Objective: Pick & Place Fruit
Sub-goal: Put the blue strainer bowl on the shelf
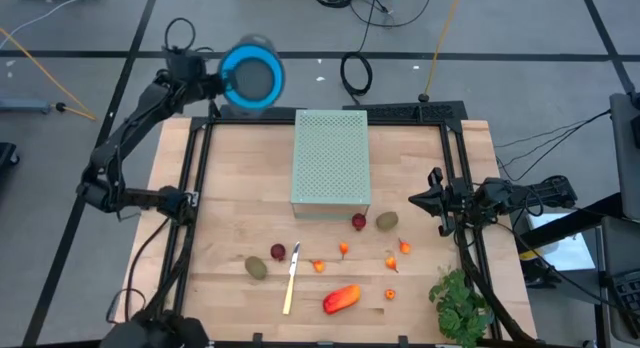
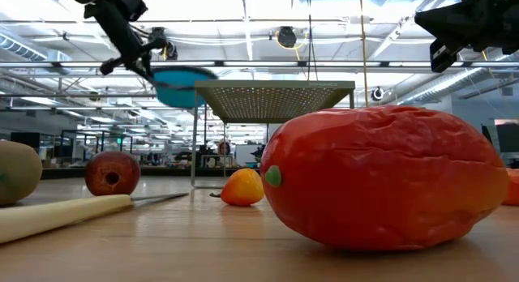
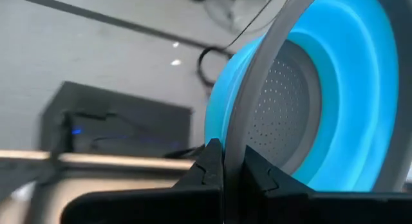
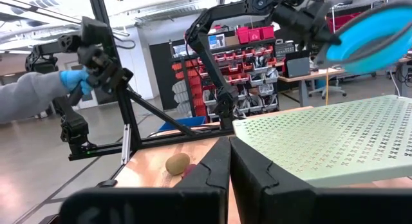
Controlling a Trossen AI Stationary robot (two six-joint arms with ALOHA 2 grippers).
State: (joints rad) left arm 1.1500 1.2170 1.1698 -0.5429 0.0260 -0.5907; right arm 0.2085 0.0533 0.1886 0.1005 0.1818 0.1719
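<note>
While left gripper [image 3: 233, 176] clamped on blue bowl [image 1: 252, 75] rim, right gripper [image 1: 418, 200] closed, empty: thin-edge pinch, could slip, drop off table; fruit [image 1: 341, 299] untouched.

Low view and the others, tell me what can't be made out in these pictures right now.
- Low view: the red-orange fruit fills the foreground and hides the table behind it; the kiwi is cut by the edge.
- Left wrist view: the blue colander, clamped by the left gripper, blocks part of the floor; the camera points past the table edge, so the fruit is out of view.
- High view: the tiny orange bits are too small to identify.
- Right wrist view: the right gripper and the green perforated stand hide most of the fruit.
</note>
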